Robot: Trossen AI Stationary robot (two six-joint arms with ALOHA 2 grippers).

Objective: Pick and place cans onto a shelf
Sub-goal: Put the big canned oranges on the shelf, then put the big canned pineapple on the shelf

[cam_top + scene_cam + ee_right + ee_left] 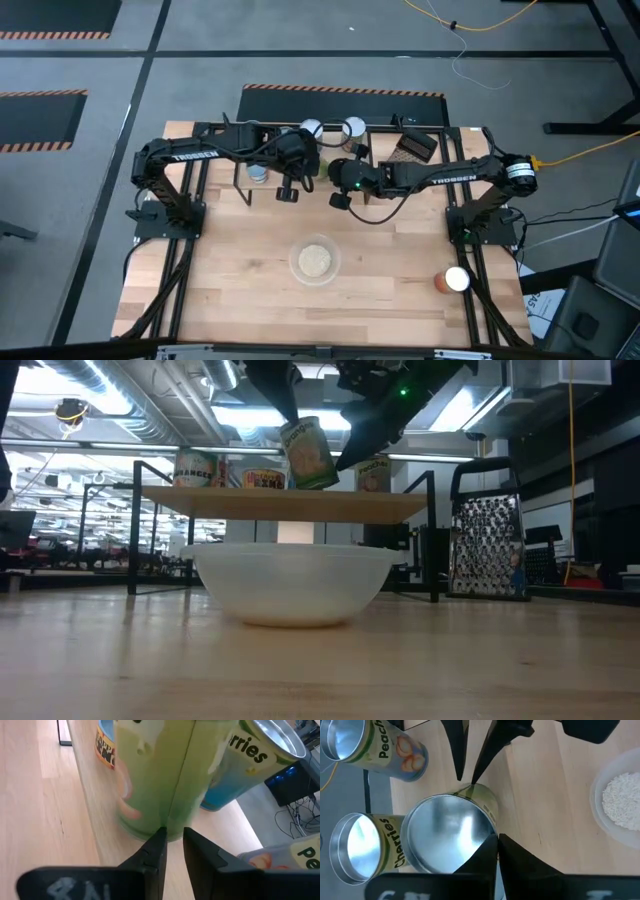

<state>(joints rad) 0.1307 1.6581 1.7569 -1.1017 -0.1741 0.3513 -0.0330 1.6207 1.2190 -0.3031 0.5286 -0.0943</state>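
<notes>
The bowl, translucent white and holding pale grains, stands in front of the shelf on the table.

The can hangs tilted just over the shelf's front edge, near its middle. Whether its lower edge touches the board I cannot tell. It is a thin metal cylinder with a glossy pale-green label and a bright mirror-like top. It should be stiff and probably light, but slick, and it can swing when held by one edge. The walls at mid-height look a steadier hold than the rim.

The left gripper has its fingers closed to a sliver on the can's upper rim, one inside the edge and one outside. The right gripper stands at the can's side lower down, its fingers a slim gap apart, and nothing shows between them.

Other cans stand upright on the shelf behind, with paper-look fruit labels and shiny rims. The shelf is a pale wood board on thin black legs.

A perforated steel grater stands beside the shelf's right end.

A red-orange can sits well clear of the shelf, on the table.
</notes>
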